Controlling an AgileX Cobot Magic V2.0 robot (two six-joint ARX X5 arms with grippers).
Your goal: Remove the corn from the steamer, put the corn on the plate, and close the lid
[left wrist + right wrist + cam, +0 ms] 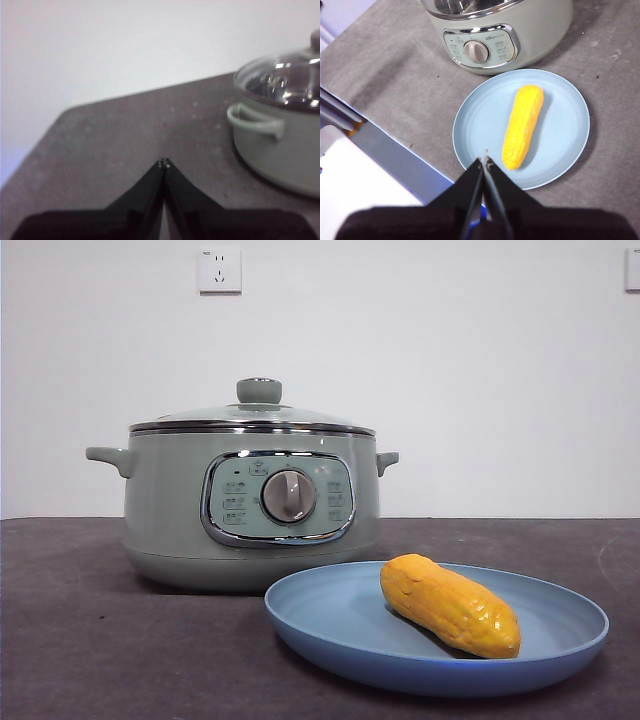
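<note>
Since the lid [255, 416] sits on the steamer [250, 505] and the corn [450, 605] lies on the plate [330, 615] just in front, the task looks finished; what remains is keeping both arms clear. The left gripper [163, 163] and the right gripper [484, 160] are pressed together, holding nothing.

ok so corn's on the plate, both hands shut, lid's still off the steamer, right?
One thing is wrong: the lid sits on the steamer, as the front view shows. The rest holds: the corn lies on the plate, and the left hand and right hand are shut.
</note>
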